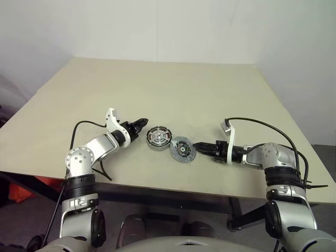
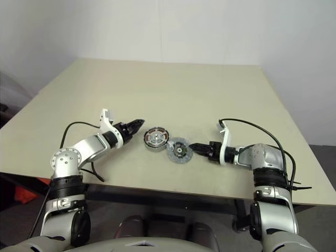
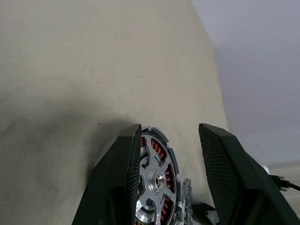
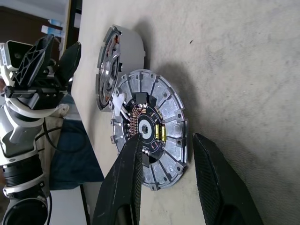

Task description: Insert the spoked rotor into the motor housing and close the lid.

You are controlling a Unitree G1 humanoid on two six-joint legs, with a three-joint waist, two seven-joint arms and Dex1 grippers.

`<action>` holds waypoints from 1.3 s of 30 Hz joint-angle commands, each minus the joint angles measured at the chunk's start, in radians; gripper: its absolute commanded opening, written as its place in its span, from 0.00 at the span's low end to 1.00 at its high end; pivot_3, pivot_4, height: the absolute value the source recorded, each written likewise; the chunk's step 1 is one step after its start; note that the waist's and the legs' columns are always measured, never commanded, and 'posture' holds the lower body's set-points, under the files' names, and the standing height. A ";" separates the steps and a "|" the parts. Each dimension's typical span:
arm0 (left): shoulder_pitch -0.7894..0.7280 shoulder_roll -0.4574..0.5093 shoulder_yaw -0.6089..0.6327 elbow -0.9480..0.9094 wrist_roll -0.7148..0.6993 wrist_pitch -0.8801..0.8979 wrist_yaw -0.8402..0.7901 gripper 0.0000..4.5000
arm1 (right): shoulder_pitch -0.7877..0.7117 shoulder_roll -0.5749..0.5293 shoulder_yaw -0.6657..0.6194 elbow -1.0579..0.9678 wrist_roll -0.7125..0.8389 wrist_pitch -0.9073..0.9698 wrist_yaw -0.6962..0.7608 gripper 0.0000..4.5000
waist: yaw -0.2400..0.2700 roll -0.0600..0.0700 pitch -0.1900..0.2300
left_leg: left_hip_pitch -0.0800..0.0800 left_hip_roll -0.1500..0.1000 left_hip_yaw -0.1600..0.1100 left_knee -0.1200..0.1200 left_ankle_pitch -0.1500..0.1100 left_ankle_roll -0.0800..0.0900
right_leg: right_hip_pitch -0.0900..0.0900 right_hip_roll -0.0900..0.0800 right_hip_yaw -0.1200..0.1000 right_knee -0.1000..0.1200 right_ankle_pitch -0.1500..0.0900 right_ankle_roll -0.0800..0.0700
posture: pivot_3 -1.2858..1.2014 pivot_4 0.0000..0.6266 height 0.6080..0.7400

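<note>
Beige table (image 1: 173, 89); motor housing (image 1: 159, 138) and lid (image 1: 183, 149) lie touching.

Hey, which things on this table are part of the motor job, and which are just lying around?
Part of the job:
- motor housing, spoked rotor already seated in it
- lid, leaning against the housing
- left pincer, right pincer, both open

Lying around:
- nothing else on the table

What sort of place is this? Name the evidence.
Probably a plain test room or lab: a bare beige wooden table against blank white walls, holding only a round copper-wound metal motor housing and a notched grey metal lid.
</note>
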 commanded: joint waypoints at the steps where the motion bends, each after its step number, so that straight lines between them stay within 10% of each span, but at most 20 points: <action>1: -0.008 0.002 0.013 -0.042 -0.008 -0.004 0.002 0.45 | -0.005 0.016 0.046 0.040 0.008 -0.011 0.040 0.41 | 0.000 0.000 0.000 | 0.000 0.000 0.000 0.000 0.000 0.000 | 0.000 0.000 0.000 0.000 0.000 0.000 | 0.52 0.00 1.00; 16: -0.021 0.007 0.017 -0.030 0.001 -0.013 -0.003 0.45 | -0.018 0.019 0.078 0.021 0.027 0.016 0.094 0.41 | 0.000 -0.001 0.000 | 0.001 0.000 0.000 0.000 0.000 0.000 | 0.000 0.000 0.000 0.000 0.000 0.000 | 0.52 0.00 1.00; 23: -0.018 0.006 0.021 -0.027 0.009 -0.019 -0.007 0.45 | -0.028 0.021 0.047 -0.042 0.061 0.094 0.071 0.01 | -0.001 -0.001 0.000 | 0.001 0.001 0.000 -0.001 -0.001 0.001 | 0.000 0.000 0.000 -0.001 0.000 0.000 | 0.52 0.00 1.00; 39: -0.018 -0.001 0.028 -0.029 0.021 -0.019 -0.010 0.45 | -0.065 0.052 0.004 -0.159 0.079 0.165 -0.052 0.01 | 0.000 0.000 0.000 | -0.004 0.000 -0.001 -0.001 0.000 0.000 | -0.007 0.000 0.001 -0.001 0.000 0.000 | 0.52 0.00 1.00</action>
